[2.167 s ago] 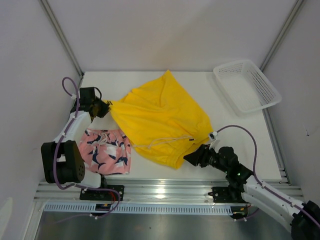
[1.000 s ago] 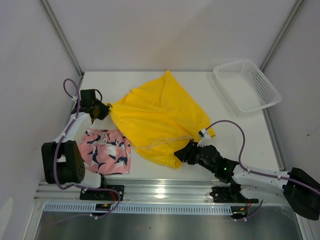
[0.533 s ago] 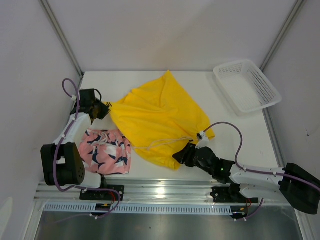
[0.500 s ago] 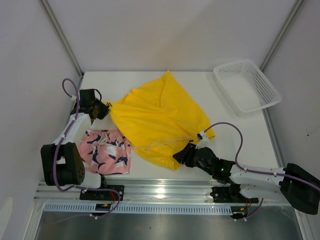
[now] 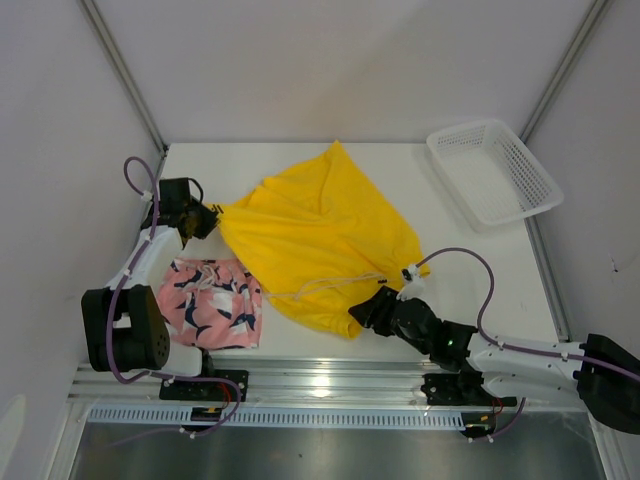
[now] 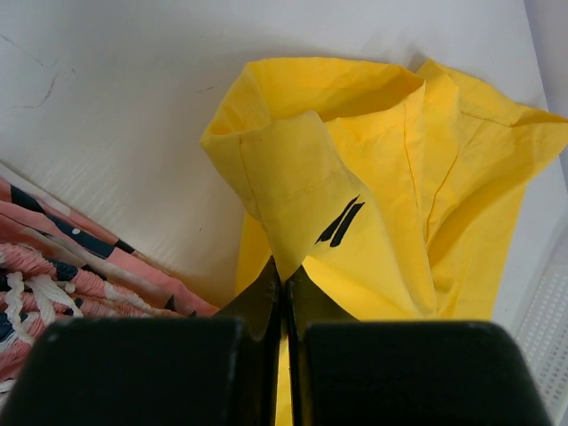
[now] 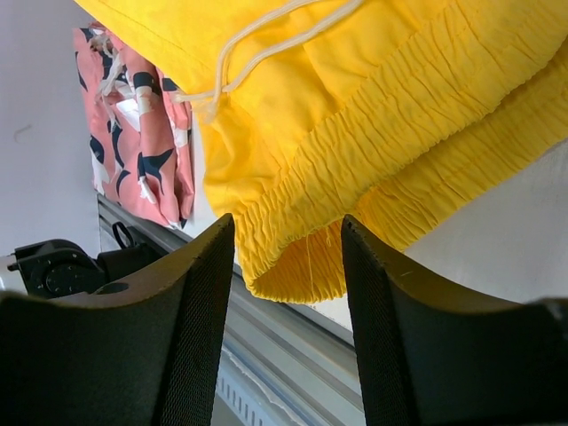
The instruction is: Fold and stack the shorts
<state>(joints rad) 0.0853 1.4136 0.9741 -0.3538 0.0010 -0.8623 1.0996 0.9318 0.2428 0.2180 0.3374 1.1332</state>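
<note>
The right gripper (image 5: 358, 313), fingers spread and holding nothing, has backed slightly rightward at the near waistband of the yellow shorts (image 5: 320, 230). The pink shorts (image 5: 212, 303) lie unmoved at the tabletop's (image 5: 480, 290) near left. Farther back, the left gripper (image 5: 210, 216) stays clenched on the yellow shorts' left corner.

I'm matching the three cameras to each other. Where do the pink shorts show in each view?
Top external: pink shorts at lower left, flat on the table.
Left wrist: pink shorts in the lower left corner.
Right wrist: pink shorts at upper left.
Shared landmark: yellow shorts, right beside them in all three.
</note>
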